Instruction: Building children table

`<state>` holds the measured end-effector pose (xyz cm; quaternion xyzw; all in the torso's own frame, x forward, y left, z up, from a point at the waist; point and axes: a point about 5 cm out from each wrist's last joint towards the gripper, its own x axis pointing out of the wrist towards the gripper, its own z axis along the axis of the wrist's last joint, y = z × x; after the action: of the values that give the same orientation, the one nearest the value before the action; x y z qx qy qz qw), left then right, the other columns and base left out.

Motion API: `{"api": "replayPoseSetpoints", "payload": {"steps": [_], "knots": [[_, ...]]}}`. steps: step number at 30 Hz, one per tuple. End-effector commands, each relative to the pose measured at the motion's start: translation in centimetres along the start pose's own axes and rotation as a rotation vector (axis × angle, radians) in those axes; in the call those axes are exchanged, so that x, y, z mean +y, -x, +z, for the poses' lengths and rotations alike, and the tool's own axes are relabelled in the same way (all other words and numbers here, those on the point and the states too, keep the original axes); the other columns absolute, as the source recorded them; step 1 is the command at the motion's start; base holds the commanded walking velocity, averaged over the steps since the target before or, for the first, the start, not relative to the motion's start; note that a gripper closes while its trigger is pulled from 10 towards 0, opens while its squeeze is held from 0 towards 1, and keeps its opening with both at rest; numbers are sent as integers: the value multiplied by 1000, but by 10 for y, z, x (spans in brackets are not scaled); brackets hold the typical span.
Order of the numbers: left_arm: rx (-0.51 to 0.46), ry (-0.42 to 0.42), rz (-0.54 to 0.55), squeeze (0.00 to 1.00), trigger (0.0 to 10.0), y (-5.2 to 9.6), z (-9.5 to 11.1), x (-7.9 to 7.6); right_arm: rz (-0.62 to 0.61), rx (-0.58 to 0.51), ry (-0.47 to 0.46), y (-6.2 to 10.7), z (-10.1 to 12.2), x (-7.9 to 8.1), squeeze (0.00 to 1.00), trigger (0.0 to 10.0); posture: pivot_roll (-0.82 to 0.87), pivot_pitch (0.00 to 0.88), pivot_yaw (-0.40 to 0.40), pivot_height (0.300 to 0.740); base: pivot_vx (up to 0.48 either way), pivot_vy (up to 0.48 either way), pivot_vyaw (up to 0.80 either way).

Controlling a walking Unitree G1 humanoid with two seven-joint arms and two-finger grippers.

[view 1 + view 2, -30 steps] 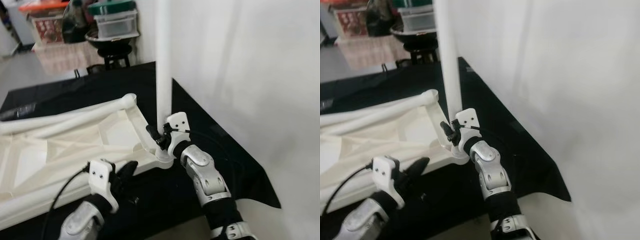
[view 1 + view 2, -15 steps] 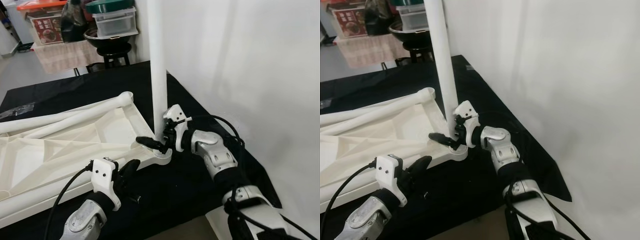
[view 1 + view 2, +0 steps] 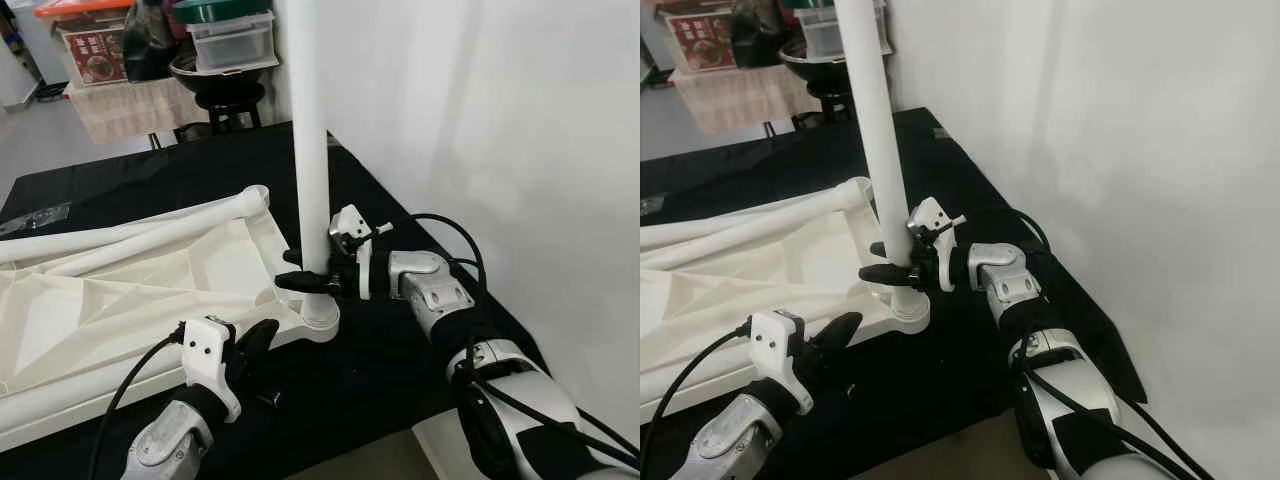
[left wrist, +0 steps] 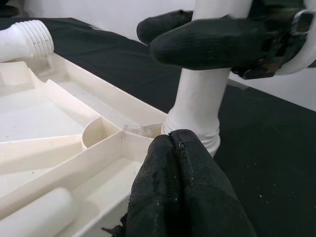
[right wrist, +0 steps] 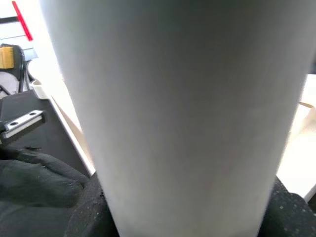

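Now the upright table leg (image 3: 309, 150) stands clamped — between right gripper (image 3: 300, 272) jaws.

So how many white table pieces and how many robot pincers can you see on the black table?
White upside-down tabletop: 1
White table legs: 4, one upright in the corner socket, three lying along the tabletop
Robot pincers: 2, the right pincer around the upright leg, the left pincer by the tabletop's near edge
Total: 7
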<state>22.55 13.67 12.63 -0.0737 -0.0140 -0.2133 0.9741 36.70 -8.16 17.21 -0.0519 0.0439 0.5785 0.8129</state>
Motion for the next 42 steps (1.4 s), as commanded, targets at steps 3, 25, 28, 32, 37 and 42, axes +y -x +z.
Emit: {"api": "replayPoseSetpoints", "payload": {"steps": [3,25,28,32,37,42], "knots": [[17,7,10,0,10000,6,-2,0,-371,-6,-3,13,-9,-2,0,0,15,82,13,740,0,0,0],[10,10,16,0,10000,0,-2,0,-636,-104,-32,3,10,19,1000,10000,2,44,6,740,0,0,0],[11,11,14,0,10000,-1,-3,0,-555,-119,-48,0,11,18,1000,10000,3,36,7,740,0,0,0],[11,11,13,0,10000,-4,-4,0,-204,-112,-2,-2,16,8,0,10000,12,24,0,740,0,0,0],[10,9,17,0,10000,-4,-5,0,-57,-71,-17,-2,11,7,0,10000,16,17,-4,740,0,0,0],[10,9,19,0,10000,-4,-5,1,-25,-63,-46,-3,8,4,0,10000,22,16,-4,740,0,0,0]]}}
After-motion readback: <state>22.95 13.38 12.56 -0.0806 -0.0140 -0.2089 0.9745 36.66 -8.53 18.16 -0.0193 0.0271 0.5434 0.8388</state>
